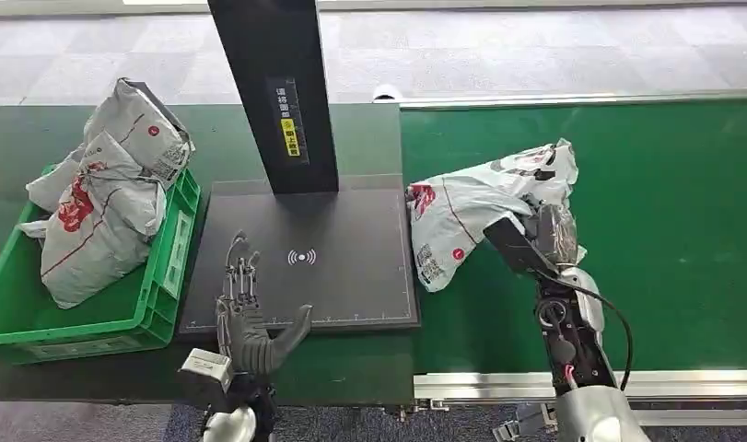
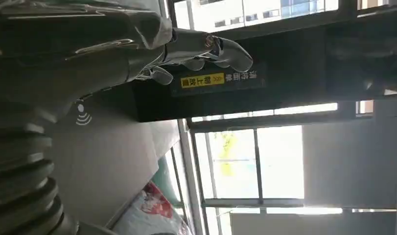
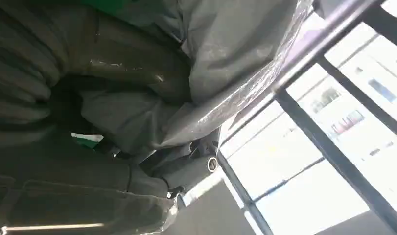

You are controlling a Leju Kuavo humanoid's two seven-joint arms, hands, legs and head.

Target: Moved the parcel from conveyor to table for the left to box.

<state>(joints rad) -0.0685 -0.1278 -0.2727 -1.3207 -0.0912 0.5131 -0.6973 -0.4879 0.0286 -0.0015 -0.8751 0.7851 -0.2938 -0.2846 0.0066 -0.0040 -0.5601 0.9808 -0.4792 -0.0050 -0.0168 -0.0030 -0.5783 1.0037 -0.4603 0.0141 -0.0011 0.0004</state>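
Starting at the left: a green crate [image 1: 171, 276] sits at the counter's [image 1: 369, 138] edge, already carrying grey parcels [image 1: 102, 203] piled above its rim, probably the box meant for the left hand's packing step. Just beside it lies a dark scanner pad [image 1: 351, 221] with a black post [image 1: 273, 92] rising from its far side. The left hand [image 1: 250, 318] hovers over the pad's near corner, fingers [image 1: 240, 272] apart and holding nothing; judged to be waiting to receive. Further right, the grey parcel [image 1: 471, 212] is being lifted above the green conveyor [image 1: 673, 230], its end near the pad's right edge. The right hand [image 1: 544, 230] sits against the parcel's near side; the right wrist view shows plastic bunched over it, fingers apparently clamped on the parcel. Transfer to counter not yet complete.
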